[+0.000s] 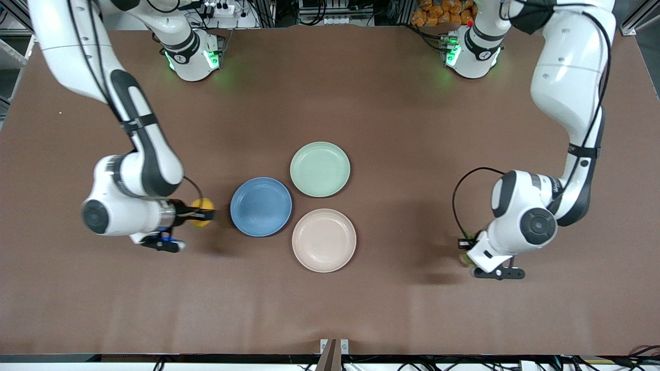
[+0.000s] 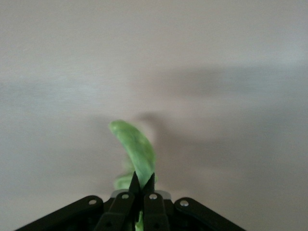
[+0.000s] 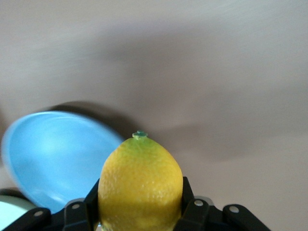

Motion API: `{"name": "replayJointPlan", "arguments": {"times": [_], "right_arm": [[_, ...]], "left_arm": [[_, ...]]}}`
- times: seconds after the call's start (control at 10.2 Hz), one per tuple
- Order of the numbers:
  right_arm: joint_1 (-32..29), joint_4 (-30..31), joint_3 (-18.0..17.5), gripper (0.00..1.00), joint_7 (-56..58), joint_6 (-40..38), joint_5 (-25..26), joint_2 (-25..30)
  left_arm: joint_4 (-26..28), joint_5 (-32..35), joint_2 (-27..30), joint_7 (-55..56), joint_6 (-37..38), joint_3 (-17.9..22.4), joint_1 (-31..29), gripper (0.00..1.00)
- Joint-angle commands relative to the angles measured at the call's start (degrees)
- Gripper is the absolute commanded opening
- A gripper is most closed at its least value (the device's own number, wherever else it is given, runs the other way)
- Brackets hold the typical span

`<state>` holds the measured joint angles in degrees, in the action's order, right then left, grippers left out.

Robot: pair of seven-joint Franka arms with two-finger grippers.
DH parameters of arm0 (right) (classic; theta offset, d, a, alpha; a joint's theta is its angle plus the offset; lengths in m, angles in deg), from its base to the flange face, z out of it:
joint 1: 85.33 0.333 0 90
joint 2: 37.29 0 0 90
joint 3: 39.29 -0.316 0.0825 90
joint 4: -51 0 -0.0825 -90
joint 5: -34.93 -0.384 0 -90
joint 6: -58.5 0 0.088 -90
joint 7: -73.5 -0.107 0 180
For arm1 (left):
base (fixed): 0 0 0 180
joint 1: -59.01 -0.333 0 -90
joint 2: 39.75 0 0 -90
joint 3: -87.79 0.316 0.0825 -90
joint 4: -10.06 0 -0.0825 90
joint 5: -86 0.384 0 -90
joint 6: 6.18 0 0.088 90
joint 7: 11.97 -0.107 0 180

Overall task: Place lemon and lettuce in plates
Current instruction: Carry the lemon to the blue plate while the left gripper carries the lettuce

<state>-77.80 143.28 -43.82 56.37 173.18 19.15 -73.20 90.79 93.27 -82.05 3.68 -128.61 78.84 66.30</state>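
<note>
My right gripper (image 1: pixel 204 212) is shut on the lemon (image 1: pixel 202 204), a yellow oval fruit with a green tip (image 3: pixel 140 185), over bare table just beside the blue plate (image 1: pixel 261 206) toward the right arm's end. In the right wrist view the blue plate (image 3: pixel 53 154) lies past the lemon. My left gripper (image 2: pixel 143 180) is shut on the lettuce (image 2: pixel 137 149), a green leaf that curls out from between the fingertips. In the front view the left gripper (image 1: pixel 466 250) is over bare table toward the left arm's end, with the leaf mostly hidden under the hand. The cream plate (image 1: pixel 324 239) holds nothing.
A pale mint-green plate (image 1: pixel 319 169) sits just farther from the front camera than the blue and cream plates, touching or nearly touching both. All three hold nothing. Brown tabletop (image 1: pixel 412 134) spreads around them.
</note>
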Motion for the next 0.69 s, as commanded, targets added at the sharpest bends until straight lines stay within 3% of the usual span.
{"name": "replayJointPlan", "arguments": {"times": [0.0,0.3,0.39,0.49,0.59], "right_arm": [[4.14,-3.34,-1.35,0.0,-7.03,3.6,-1.71,-3.46],[6.79,-3.08,-1.53,0.0,-8.27,6.59,-2.06,-6.0],[6.8,-3.08,-1.53,0.08,-8.19,7.05,-3.46,-6.79],[6.8,-3.25,-1.53,0.74,-8.36,6.96,-4.25,-6.8],[6.88,-3.42,-1.53,1.0,-8.27,6.7,-4.26,-6.63]], "left_arm": [[1.01,-2.94,2.49,8.91,1.5,-2.63,4.2,0.0],[-1.89,-3.75,1.7,22.19,-3.13,-3.79,12.1,0.0],[-1.8,-4.8,0.66,26.23,-6.38,-3.88,14.22,0.0],[-1.8,-5.76,-0.48,30.62,-10.68,-3.71,17.63,0.0],[-1.8,-5.86,-1.8,34.67,-15.07,-3.7,19.49,0.0]]}}
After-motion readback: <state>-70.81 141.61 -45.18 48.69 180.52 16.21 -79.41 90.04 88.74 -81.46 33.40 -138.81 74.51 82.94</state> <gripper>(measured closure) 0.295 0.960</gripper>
